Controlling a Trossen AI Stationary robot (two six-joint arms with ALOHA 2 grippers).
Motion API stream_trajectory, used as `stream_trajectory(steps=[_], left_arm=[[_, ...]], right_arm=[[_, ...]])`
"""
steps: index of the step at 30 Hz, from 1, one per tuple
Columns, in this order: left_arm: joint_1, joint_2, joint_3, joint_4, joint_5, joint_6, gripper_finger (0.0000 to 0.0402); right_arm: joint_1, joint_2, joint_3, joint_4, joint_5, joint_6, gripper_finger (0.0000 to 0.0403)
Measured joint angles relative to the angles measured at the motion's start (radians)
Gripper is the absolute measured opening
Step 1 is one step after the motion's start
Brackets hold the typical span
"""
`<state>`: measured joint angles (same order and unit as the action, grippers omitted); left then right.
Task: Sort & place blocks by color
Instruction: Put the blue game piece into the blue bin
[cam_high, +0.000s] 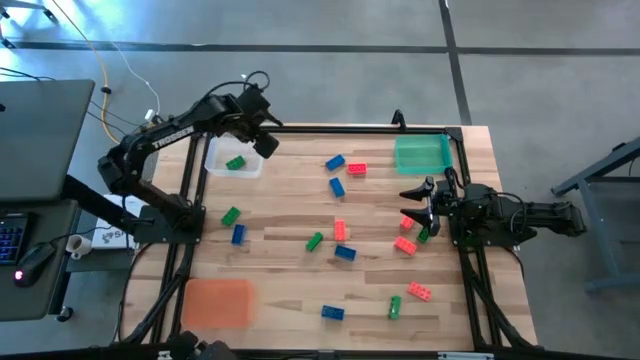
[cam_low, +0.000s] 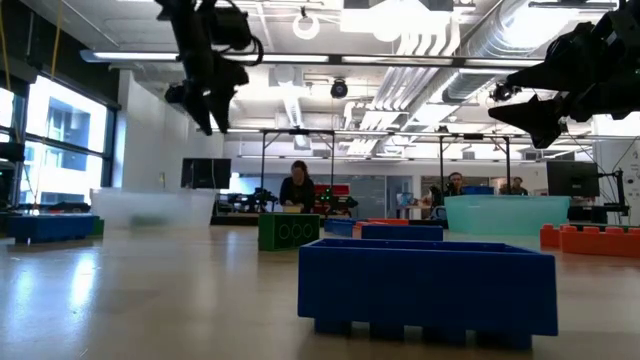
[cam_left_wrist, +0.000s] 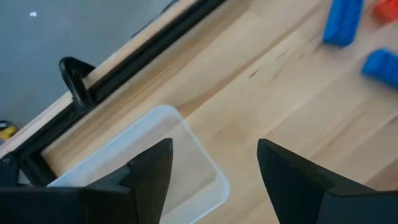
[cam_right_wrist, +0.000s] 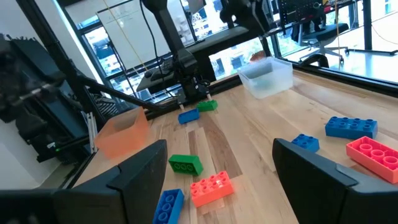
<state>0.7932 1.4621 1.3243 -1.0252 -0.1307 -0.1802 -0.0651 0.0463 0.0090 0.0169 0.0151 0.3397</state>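
My left gripper (cam_high: 266, 143) hangs open above the far right corner of a clear tray (cam_high: 234, 159), with nothing between its fingers (cam_left_wrist: 155, 163). One green block (cam_high: 235, 162) lies in that tray. Several red, green and blue blocks lie scattered on the wooden table, among them a blue one (cam_high: 335, 162), a red one (cam_high: 357, 169) and a green one (cam_high: 314, 241). My right gripper (cam_high: 410, 197) waits open at the table's right side, level and pointing toward the table's left edge, with a red block (cam_high: 408, 222) and a green block (cam_high: 423, 233) just beside it.
A green tray (cam_high: 422, 153) stands at the far right and an orange tray (cam_high: 217, 300) at the near left. A black frame rail (cam_left_wrist: 143, 59) runs along the table's far edge behind the clear tray. People sit in the room beyond the table.
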Motion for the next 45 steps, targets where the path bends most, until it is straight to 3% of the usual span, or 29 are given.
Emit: stream_trajectory(steps=[18, 24, 33, 45], left_arm=[[-0.199, -0.105, 0.012, 0.039, 0.043, -0.287, 0.0223], [-0.267, -0.105, 0.012, 0.055, 0.043, -0.364, 0.0223], [-0.339, -0.158, 0.011, 0.055, 0.041, -0.412, 0.0223], [-0.312, -0.309, 0.011, 0.054, 0.038, -0.342, 0.0223]], right_arm=[[0.0, 0.0, 0.0, 0.002, 0.0, 0.004, 0.0279], [0.0, 0.0, 0.003, 0.024, 0.065, 0.214, 0.0279], [0.0, 0.0, 0.007, 0.179, 0.154, 0.221, 0.0279], [0.0, 0.0, 0.01, 0.501, 0.249, 0.234, 0.0279]])
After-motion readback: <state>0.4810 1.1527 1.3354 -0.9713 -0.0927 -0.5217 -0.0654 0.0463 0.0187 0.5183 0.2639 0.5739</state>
